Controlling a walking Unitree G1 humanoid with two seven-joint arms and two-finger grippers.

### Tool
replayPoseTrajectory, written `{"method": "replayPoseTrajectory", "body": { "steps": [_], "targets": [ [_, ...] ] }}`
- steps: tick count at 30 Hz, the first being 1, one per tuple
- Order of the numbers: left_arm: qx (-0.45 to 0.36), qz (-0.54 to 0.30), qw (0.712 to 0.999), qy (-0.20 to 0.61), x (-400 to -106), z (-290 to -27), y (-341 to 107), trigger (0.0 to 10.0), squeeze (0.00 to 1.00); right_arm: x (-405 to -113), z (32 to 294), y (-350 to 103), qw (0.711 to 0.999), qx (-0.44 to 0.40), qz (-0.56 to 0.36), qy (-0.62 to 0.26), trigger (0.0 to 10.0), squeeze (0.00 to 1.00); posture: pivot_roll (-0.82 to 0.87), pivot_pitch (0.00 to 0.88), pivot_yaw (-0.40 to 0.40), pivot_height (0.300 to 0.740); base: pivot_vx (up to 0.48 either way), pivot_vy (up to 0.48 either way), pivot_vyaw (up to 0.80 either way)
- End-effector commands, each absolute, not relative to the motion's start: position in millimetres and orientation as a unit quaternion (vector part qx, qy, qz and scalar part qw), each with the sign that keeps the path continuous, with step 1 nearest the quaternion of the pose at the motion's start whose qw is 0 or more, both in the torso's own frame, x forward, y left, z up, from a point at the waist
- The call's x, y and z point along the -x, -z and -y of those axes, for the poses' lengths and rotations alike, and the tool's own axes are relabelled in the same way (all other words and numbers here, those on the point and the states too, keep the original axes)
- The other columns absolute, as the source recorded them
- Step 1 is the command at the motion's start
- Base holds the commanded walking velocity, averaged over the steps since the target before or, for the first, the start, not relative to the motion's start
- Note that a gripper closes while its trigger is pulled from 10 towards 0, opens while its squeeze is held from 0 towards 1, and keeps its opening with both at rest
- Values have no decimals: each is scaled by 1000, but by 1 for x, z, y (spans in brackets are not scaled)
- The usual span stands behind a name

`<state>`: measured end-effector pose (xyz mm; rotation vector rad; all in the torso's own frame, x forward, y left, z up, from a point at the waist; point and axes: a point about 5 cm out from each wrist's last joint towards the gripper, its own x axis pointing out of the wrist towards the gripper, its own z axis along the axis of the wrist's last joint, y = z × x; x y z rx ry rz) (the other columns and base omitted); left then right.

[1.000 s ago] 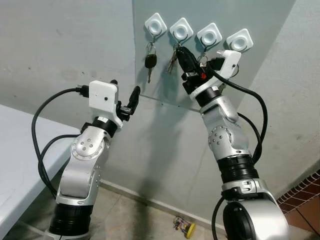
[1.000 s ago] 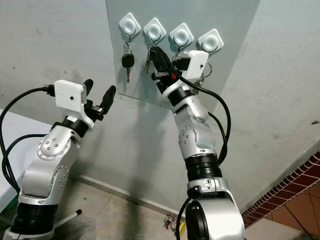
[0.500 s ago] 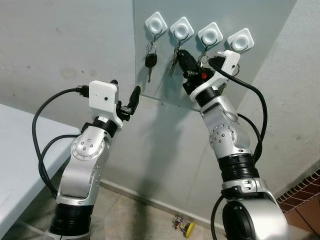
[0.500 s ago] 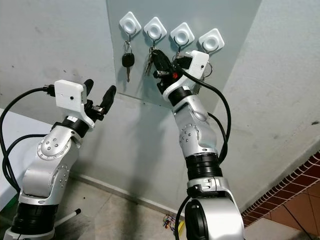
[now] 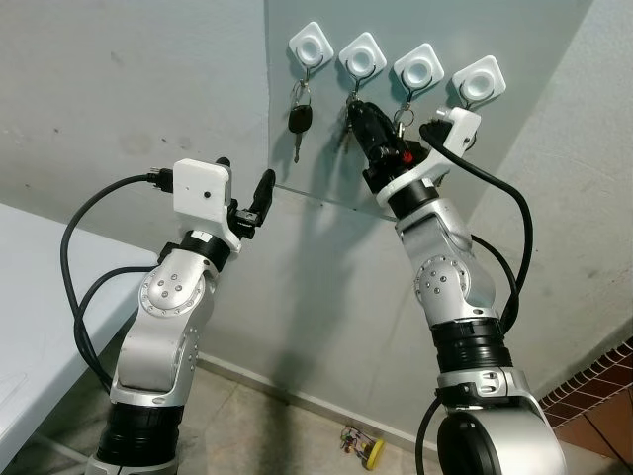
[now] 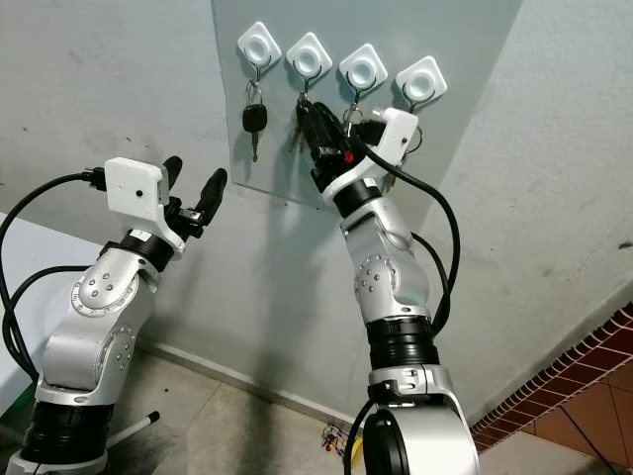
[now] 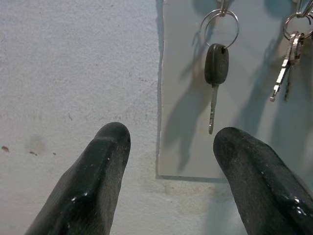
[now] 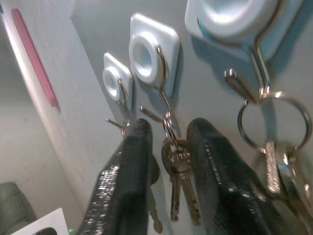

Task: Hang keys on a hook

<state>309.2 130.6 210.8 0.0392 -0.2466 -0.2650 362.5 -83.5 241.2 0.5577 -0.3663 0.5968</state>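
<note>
**Op A:** Head camera first. I see the panel [image 5: 415, 119] with four white hooks. My right gripper [image 5: 368, 121] is raised to the second hook [image 5: 361, 57] from the panel's left edge, its fingers around the keys [image 6: 300, 127] hanging there. A black car key [image 5: 297, 121] hangs off the first hook [image 5: 310, 45].

**Op B:** And the left?

**Op A:** My left gripper [image 5: 247, 193] is held up near the panel's lower left corner, fingers spread apart, grasping nothing.

**Op B:** Left wrist?

**Op A:** Both fingers [image 7: 93, 181] parted wide, the car key between and beyond them, on the panel.

**Op B:** Right wrist?

**Op A:** The keys' ring sits on the second hook's wire. My fingers [image 8: 124, 186] flank the keys with gaps either side, so released. Another ring [image 8: 274, 122] hangs on the next hook [image 8: 239, 19].
</note>
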Motion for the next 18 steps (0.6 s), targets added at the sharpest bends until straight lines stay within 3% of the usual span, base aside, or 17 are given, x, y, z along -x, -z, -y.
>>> {"method": "replayPoseTrajectory", "body": {
  "steps": [1, 18],
  "targets": [
    [-21, 128, 983, 130, -309, -130, -216, 10000, 0, -360, 84, -245, 897, -272, 187, -294, 10000, 1000, -37, 0, -54, 724, 0, 0, 0],
    [-33, 111, 986, 119, -306, -134, -202, 10000, 0, -340, 87, -211, 909, -231, 158, -308, 10000, 1000, -43, 0, -46, 724, 0, 0, 0]
  ]
}}
